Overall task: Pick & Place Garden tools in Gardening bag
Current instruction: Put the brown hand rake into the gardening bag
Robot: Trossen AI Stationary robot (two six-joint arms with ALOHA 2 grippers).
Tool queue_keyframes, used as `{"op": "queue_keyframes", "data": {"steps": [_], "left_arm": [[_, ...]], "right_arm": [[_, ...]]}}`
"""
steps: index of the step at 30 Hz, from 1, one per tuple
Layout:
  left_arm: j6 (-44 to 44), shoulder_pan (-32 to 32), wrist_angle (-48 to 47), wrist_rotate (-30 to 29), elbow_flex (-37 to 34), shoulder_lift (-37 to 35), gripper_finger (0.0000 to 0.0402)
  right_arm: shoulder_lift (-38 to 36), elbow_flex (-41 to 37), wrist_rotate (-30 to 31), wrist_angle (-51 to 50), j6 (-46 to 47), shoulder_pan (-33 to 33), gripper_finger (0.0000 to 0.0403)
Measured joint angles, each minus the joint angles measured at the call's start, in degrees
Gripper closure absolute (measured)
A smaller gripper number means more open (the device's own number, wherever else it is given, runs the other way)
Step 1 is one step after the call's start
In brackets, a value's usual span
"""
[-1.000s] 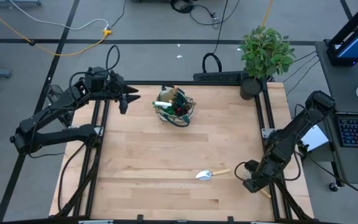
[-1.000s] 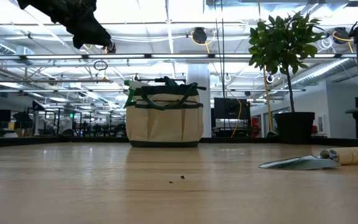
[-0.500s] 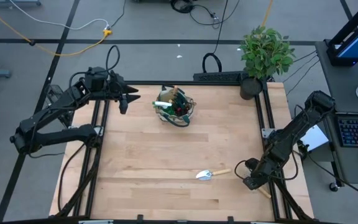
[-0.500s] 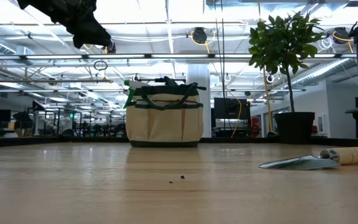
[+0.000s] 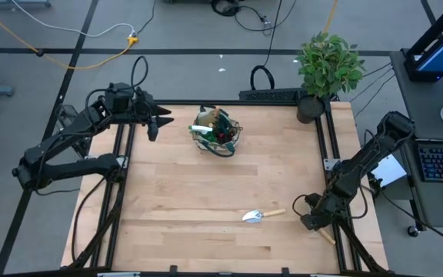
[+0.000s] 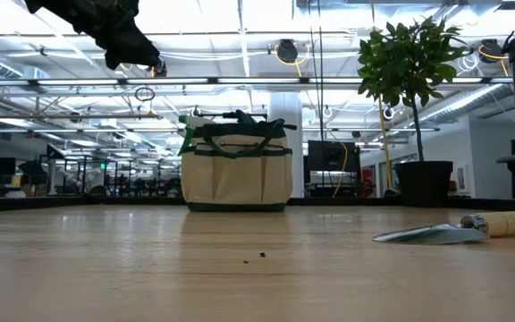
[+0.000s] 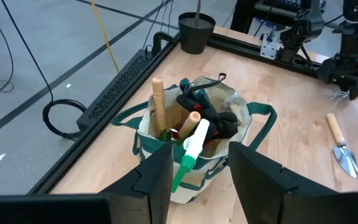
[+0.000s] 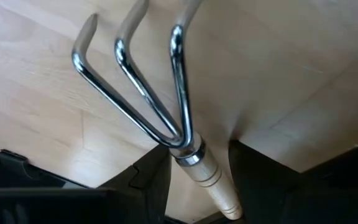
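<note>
The beige gardening bag (image 5: 218,132) with green trim stands upright at the table's far middle, holding several tools; it also shows in the low view (image 6: 237,172) and the left wrist view (image 7: 194,134). A metal trowel (image 5: 261,215) with a wooden handle lies flat at the near right, and its blade shows in the low view (image 6: 432,234). A three-tined rake (image 8: 148,93) lies at the table's right edge. My right gripper (image 5: 310,221) is open, low over the rake, one finger on either side of its wooden handle (image 8: 207,177). My left gripper (image 5: 157,121) is open and empty, raised left of the bag.
A potted green plant (image 5: 328,65) stands at the far right corner. The black frame rails (image 5: 331,165) run along the table's left and right edges. The bare wood of the table (image 5: 183,208) spreads between the bag and the trowel.
My right gripper has shifted a little toward the table's far edge above the rake. The rake, the trowel and the bag have stayed where they were.
</note>
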Motion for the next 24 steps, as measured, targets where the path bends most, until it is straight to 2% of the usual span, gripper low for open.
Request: {"op": "queue_keyframes", "data": {"steps": [14, 24], "left_arm": [[-0.2, 0.0, 0.0, 0.1, 0.0, 0.0, 0.0240], [-0.1, -0.4, 0.0, 0.5, 0.0, 0.0, 0.0240]], "right_arm": [[0.2, -0.5, 1.4, 0.0, 2.0, -1.3, 0.0342], [0.2, -0.5, 3.3, 2.0, 1.7, -1.4, 0.0343]]}}
